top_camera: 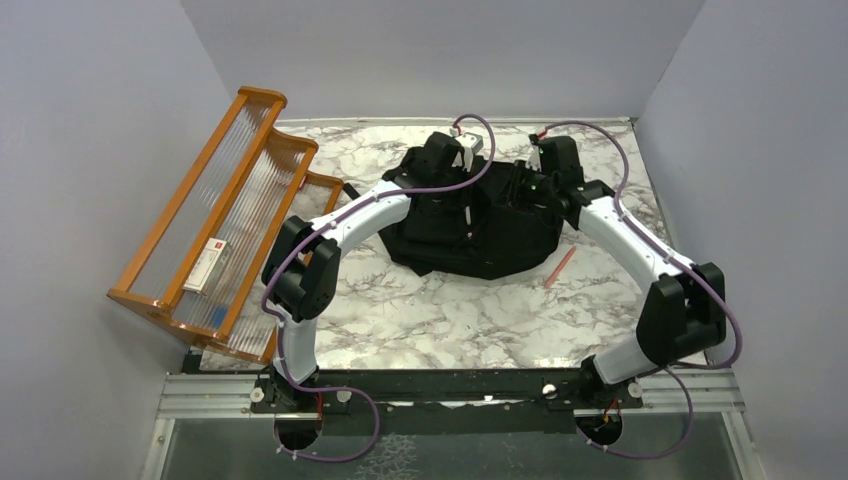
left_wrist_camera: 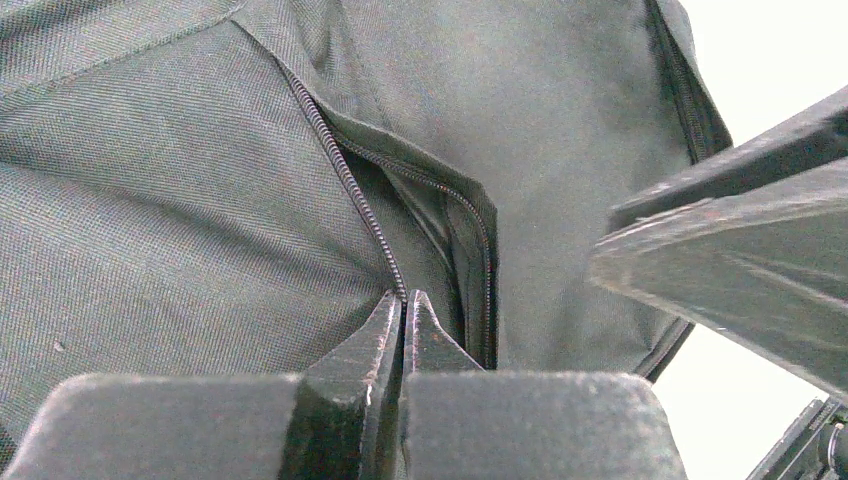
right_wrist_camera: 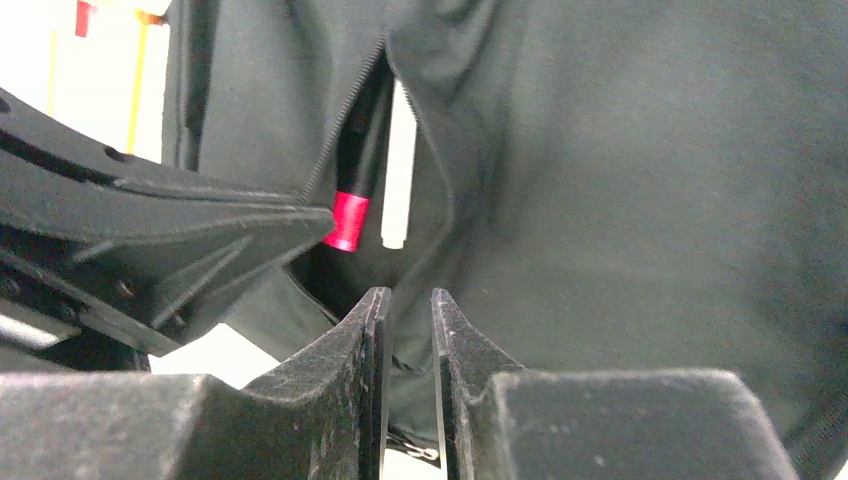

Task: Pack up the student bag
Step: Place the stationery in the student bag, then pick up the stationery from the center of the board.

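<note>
The student bag point(top_camera: 500, 240), black and soft, lies in the middle of the marble table with both arms reaching onto it. In the left wrist view my left gripper point(left_wrist_camera: 405, 300) is shut, and its tips pinch one edge of the bag's zip point(left_wrist_camera: 345, 180), where the pocket gapes. My right gripper point(right_wrist_camera: 408, 295) is part open and empty beside that opening. Inside the pocket show a black marker with a red end point(right_wrist_camera: 347, 220) and a white pen point(right_wrist_camera: 398, 180). The other arm's fingers point(left_wrist_camera: 740, 260) loom close at the right of the left wrist view.
An orange wooden rack point(top_camera: 215, 220) leans at the left of the table with a small white box point(top_camera: 205, 265) on it. A red pencil point(top_camera: 560, 267) lies on the marble just right of the bag. Grey walls close in the sides and back.
</note>
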Robot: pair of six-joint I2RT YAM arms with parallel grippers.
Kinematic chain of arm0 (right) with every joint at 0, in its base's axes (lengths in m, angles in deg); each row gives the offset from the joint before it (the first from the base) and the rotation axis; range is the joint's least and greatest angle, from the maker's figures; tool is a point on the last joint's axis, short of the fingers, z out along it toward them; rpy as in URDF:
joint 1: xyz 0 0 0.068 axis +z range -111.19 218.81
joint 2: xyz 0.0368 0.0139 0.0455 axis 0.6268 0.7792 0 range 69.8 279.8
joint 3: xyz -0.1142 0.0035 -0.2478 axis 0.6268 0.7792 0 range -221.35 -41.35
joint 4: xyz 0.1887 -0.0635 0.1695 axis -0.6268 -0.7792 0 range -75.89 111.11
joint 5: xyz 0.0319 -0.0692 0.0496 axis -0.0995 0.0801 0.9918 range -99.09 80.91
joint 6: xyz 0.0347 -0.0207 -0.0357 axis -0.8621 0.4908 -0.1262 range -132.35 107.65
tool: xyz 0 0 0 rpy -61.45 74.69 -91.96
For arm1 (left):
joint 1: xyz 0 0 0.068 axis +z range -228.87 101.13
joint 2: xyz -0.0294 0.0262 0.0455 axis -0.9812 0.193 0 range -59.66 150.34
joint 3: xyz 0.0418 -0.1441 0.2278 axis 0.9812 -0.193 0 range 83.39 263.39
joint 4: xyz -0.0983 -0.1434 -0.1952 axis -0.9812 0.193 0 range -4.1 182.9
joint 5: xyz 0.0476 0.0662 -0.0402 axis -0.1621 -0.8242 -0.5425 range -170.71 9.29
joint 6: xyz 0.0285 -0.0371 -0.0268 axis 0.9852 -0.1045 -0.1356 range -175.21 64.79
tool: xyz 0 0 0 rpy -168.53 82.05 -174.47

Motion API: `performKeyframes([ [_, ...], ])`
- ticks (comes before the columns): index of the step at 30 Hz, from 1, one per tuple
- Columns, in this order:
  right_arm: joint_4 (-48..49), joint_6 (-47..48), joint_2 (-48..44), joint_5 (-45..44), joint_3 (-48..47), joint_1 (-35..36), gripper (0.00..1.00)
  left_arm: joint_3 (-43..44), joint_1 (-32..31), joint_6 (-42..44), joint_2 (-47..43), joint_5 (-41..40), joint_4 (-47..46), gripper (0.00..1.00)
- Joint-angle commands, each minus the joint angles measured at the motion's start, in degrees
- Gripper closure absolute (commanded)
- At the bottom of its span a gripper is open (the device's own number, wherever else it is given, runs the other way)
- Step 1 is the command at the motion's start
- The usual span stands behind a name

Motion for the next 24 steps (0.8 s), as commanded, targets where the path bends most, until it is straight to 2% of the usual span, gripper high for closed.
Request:
performKeyframes([
  [1, 3.9, 1.9, -6.9, -10.9, 4.8, 0.0, 0.75, 1.1, -0.4, -0.5, 0.4, 3.3, -2.1, 1.00],
  [7, 5.2, 0.6, -15.0, -26.9, 10.3, -1.7, 0.75, 1.3, -0.4, -0.2, 0.5, 3.3, -2.2, 1.00],
  [11, 1.6, -4.8, -18.1, -38.9, 13.1, -3.5, 0.66, 1.4, -0.4, -0.2, 0.6, 3.2, -2.2, 1.00],
  [15, -2.1, -9.6, -19.0, -41.5, 15.8, -6.0, 0.61, 1.3, -0.4, -0.4, 0.7, 3.3, -2.2, 1.00],
  [24, -7.4, -16.8, -13.9, -41.9, 18.7, -9.4, 0.63, 0.7, -0.4, -0.3, 0.2, 2.9, -2.2, 1.00],
])
